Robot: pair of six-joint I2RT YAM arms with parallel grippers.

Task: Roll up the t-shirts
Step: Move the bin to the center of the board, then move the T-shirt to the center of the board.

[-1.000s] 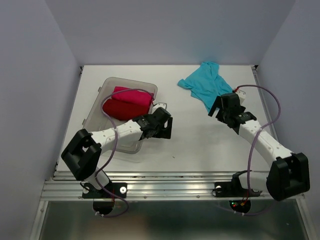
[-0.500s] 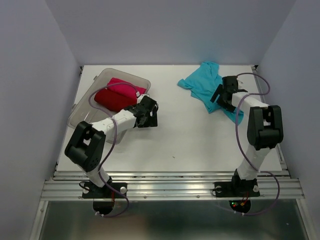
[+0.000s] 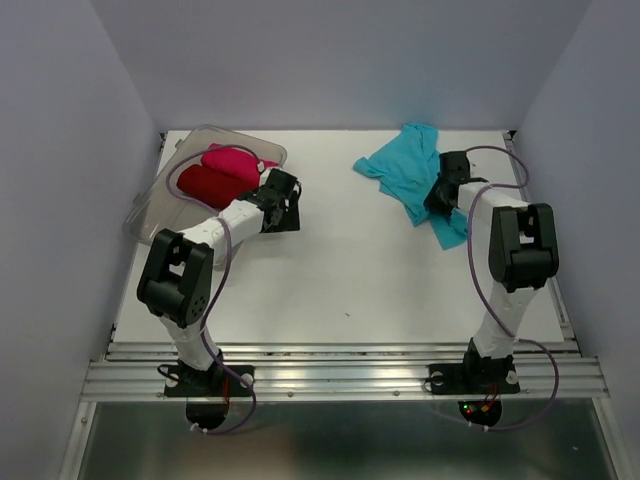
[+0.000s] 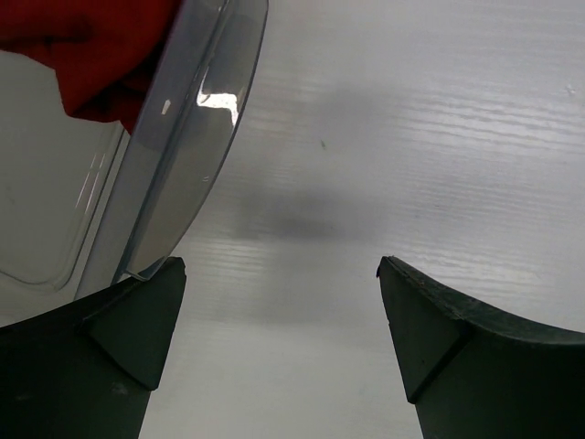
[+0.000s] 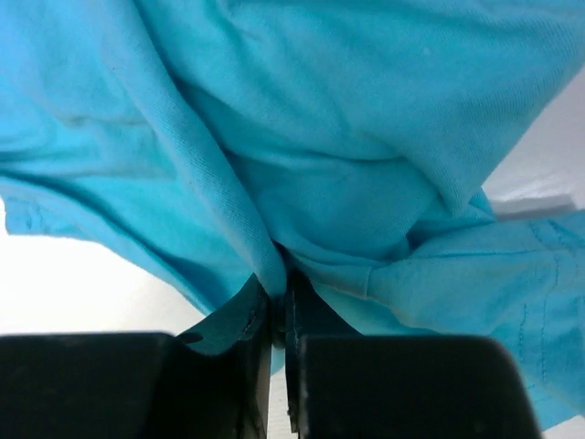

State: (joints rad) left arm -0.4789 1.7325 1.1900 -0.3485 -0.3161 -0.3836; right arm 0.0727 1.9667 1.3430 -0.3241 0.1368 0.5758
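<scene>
turquoise t-shirt is matt cloth, tub glossy plastic, table seemingly ribbed.

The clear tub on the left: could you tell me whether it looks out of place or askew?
Yes. The clear tub sits askew, at an angle to the table edges, its near-left corner seemingly overhanging the left edge. The dark red t-shirt and pink t-shirt lie rolled up inside.

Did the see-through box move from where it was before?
Yes. The clear tub has slid left and farther from the arm bases, toward the far-left corner of the table, with the left hand beside it.
</scene>
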